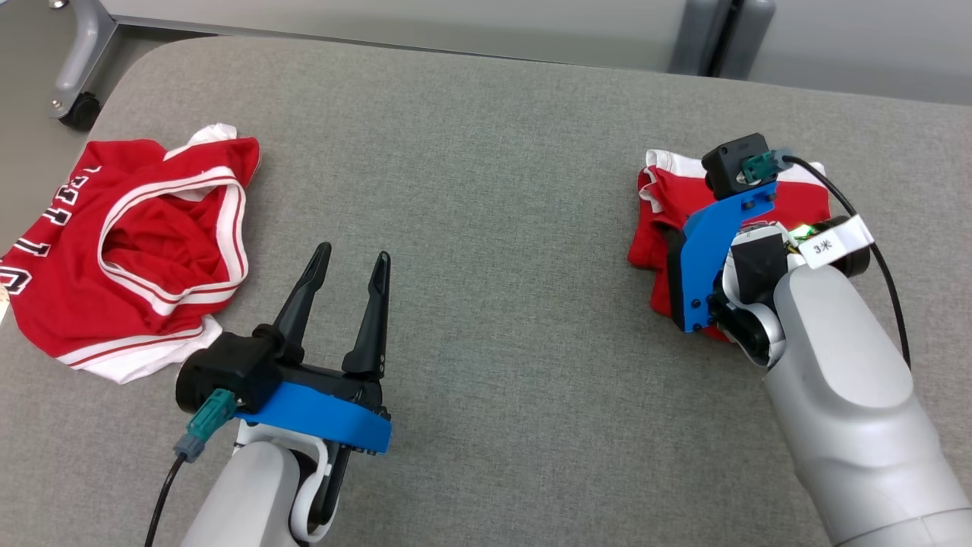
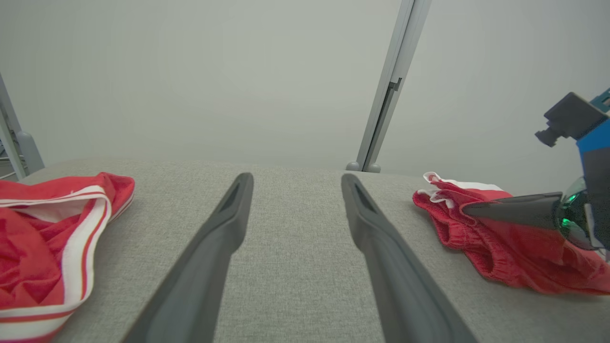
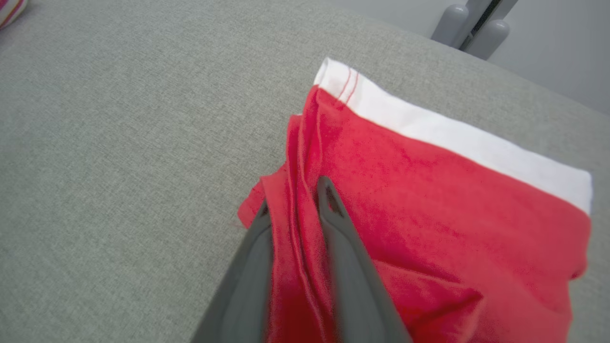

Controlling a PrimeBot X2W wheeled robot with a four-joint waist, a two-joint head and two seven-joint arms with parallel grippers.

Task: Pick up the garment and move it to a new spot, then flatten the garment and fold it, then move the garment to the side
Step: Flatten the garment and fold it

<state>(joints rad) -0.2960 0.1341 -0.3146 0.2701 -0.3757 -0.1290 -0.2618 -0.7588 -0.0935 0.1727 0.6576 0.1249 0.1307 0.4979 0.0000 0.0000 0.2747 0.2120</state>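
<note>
Right end effector [image 3: 295, 197] is narrow, the folded garment's [image 3: 429, 190] layered edge caught between its fingers, near the surface's [image 1: 493, 190] far right corner. Left end effector [image 1: 354, 254] gapes wide near the front edge. A white tag [image 1: 835, 241] on the right arm's cable reads "3米". Two red, white-trimmed garments lie on the grey fabric; the loose jersey [image 1: 129, 251] at the left edge bears white lettering I cannot read. Pale walls and a wheeled frame leg [image 1: 80, 76] stand behind.

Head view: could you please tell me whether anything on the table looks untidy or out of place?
The red jersey at the left of the table lies crumpled and unfolded, unlike the folded garment at the right.
</note>
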